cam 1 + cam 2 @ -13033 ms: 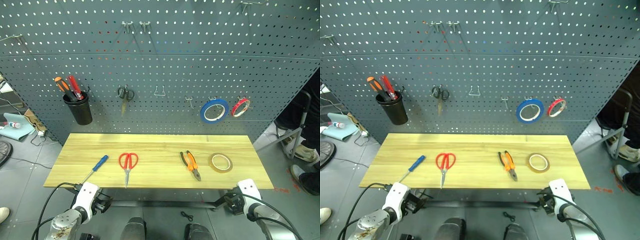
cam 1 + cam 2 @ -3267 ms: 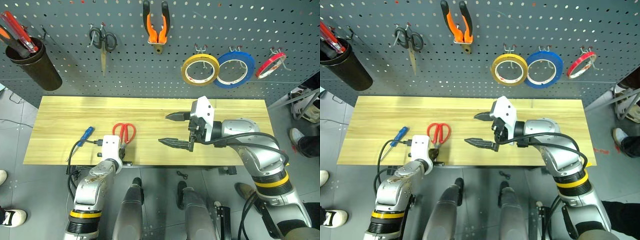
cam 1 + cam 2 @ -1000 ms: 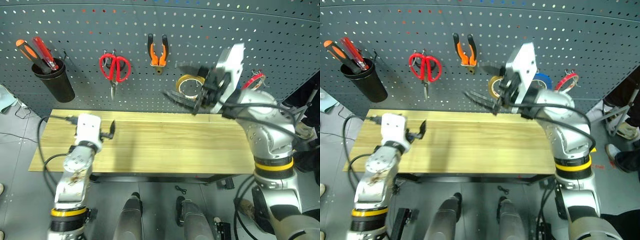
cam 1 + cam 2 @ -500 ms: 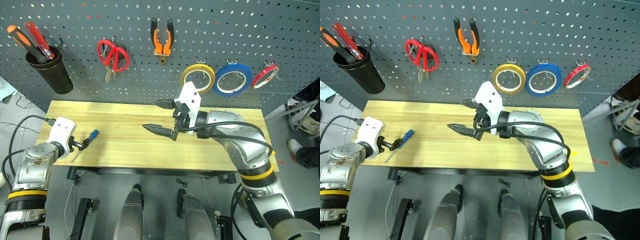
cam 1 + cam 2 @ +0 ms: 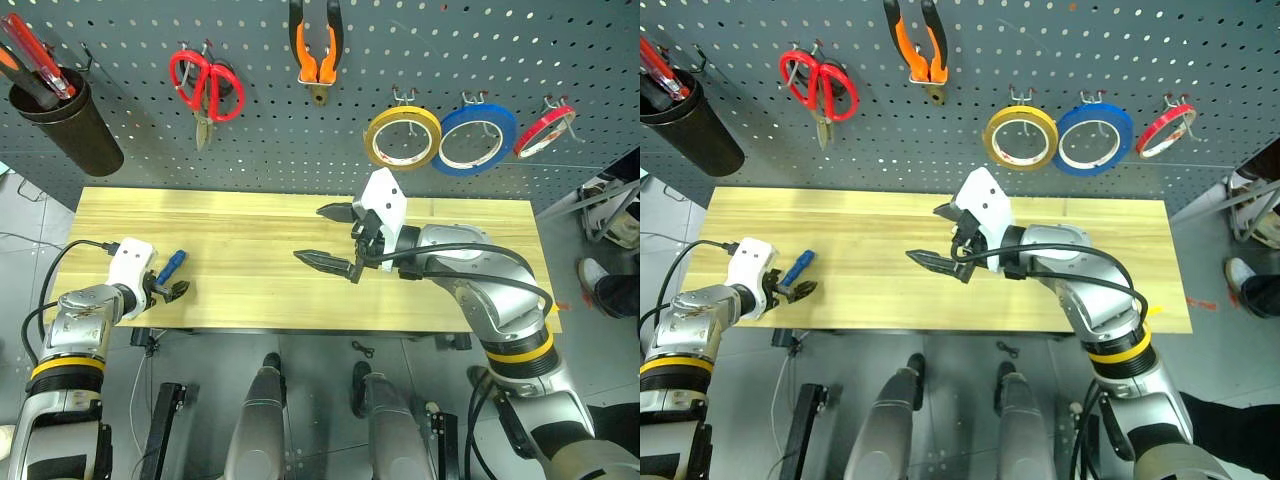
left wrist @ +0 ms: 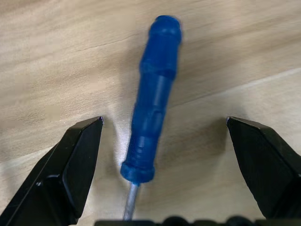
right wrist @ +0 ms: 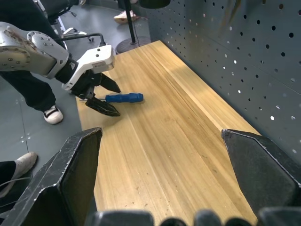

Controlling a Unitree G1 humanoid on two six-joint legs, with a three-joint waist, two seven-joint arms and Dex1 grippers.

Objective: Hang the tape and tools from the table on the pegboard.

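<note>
straddling the blue screwdriver (image 6: pixel 153 96), left tool (image 5: pixel 172 289) wide, low over table (image 5: pixel 260 240)

My head cameras look steeply down from above the table (image 5: pixel 300 215), facing the pegboard (image 5: pixel 330 130) behind it. My left wrist camera sits very close over the table, on the screwdriver (image 6: pixel 153 99). My right wrist camera looks along the table from higher up, sharing that screwdriver.
</note>
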